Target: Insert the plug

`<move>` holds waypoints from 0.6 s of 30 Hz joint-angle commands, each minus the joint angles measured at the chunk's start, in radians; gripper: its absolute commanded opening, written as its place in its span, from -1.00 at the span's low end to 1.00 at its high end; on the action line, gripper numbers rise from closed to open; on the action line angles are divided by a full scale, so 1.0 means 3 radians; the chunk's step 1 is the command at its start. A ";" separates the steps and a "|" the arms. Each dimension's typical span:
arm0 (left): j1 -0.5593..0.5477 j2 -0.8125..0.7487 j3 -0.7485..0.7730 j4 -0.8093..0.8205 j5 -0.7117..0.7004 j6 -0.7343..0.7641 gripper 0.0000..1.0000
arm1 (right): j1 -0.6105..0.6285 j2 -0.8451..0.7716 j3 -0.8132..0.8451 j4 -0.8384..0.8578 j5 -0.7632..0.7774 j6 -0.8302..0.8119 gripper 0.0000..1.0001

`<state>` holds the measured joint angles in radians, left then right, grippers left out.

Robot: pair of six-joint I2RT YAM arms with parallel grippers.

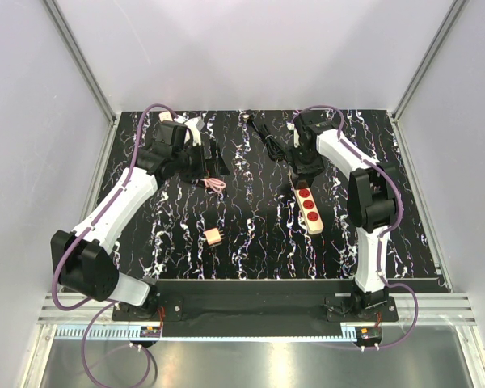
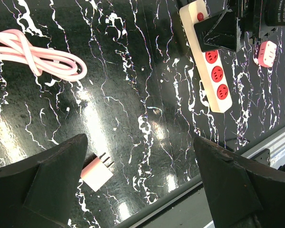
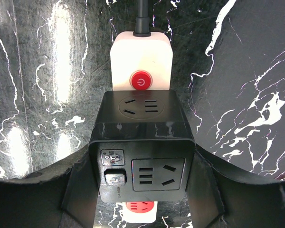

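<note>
Overhead: right gripper (image 1: 301,168) at the far end of the power strip (image 1: 309,208), on the bench (image 1: 250,259).
Left wrist: left gripper (image 2: 138,145) wide open, empty; pink plug (image 2: 96,174) loose nearby.
Right wrist: gripper clamps the black adapter (image 3: 142,147) atop the strip.
Risk: tilted pressing could bend pins or skid the strip.

Found the power strip (image 1: 309,208) right of centre on the table (image 1: 250,259), with the adapter block (image 1: 301,166) over its far end. Spotted the small plug (image 1: 213,236) left of the strip, nearer the front, and the coiled cable (image 1: 216,184) behind that plug, apart from it.
</note>
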<state>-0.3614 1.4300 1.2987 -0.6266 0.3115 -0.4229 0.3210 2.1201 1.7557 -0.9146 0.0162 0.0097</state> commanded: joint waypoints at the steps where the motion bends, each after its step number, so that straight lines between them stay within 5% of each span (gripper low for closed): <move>1: 0.0019 -0.0037 -0.0024 0.0151 0.0071 -0.0022 0.98 | 0.0034 0.0470 -0.0325 -0.0014 -0.0008 0.0080 -1.00; 16: 0.0029 -0.0047 -0.0034 0.0156 0.0081 -0.0012 0.98 | 0.0060 0.0562 -0.0197 -0.0178 0.0084 0.0024 -0.99; 17: 0.0029 -0.0042 -0.0034 0.0161 0.0092 -0.0007 0.98 | 0.0065 0.0532 -0.0202 -0.0158 0.0064 0.0024 -0.91; 18: 0.0029 -0.0042 -0.0039 0.0166 0.0112 -0.0007 0.98 | 0.0060 0.0501 -0.0177 -0.0137 0.0064 0.0019 -0.60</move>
<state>-0.3588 1.4300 1.2984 -0.6262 0.3134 -0.4236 0.3340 2.1387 1.7863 -0.9401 0.0422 0.0105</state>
